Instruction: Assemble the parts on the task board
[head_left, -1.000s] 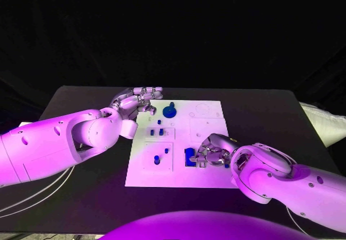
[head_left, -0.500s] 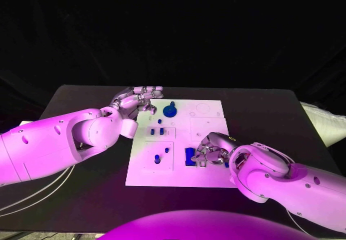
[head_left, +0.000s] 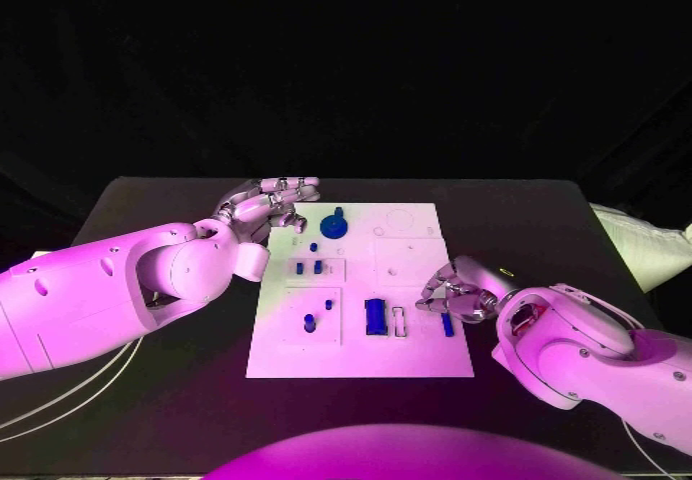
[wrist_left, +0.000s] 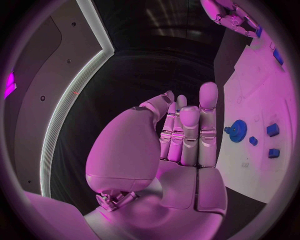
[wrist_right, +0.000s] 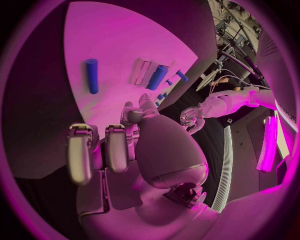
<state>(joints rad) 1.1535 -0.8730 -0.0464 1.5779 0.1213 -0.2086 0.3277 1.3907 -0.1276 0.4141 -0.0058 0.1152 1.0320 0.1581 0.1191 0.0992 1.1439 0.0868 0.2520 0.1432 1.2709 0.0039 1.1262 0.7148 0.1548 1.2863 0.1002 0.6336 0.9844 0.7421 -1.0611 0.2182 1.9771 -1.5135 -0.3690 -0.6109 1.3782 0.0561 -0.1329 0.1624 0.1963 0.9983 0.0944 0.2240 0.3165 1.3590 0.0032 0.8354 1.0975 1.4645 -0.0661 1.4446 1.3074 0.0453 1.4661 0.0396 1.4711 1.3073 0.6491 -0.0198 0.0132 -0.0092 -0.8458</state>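
Right hand (head_left: 459, 291) sits at the task board's (head_left: 411, 355) right edge, fingers curled in, holding nothing — a small blue rod (head_left: 447, 325) lies just beside it, apart from the fingers. Left hand (head_left: 267, 203) hovers at the board's far left corner, fingers straight and pressed together, near the blue gear (head_left: 335, 224). Black table (head_left: 159, 200) all round — bare board toward the near edge.

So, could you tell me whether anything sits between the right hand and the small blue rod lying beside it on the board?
Nothing visible does. The right hand sits at the task board's right edge, holding nothing, and the small blue rod lies on bare white board right beside its fingers. The larger blue block lies farther toward the board's middle, beyond the rod.
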